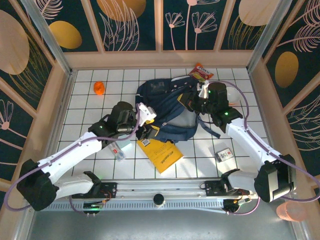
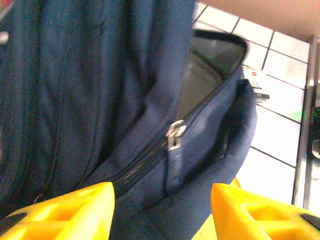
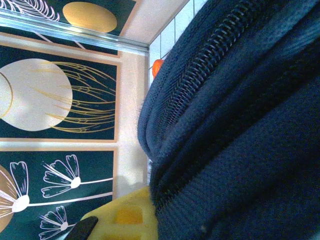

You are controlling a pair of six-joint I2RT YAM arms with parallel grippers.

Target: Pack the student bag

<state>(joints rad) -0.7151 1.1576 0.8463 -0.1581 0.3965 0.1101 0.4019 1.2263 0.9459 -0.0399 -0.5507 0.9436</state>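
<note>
Reaching inward, the left tool (image 2: 161, 194) stands spread at the near edge of the student bag (image 1: 167, 107); the right tool (image 1: 199, 100) pinches its far-right fabric. The bag lies centrally on the bench (image 1: 90, 100), long axis far-left to near-right.

legible text: none | yellow book (image 1: 164, 155): print too small | white box (image 1: 224, 154): label too small
</note>
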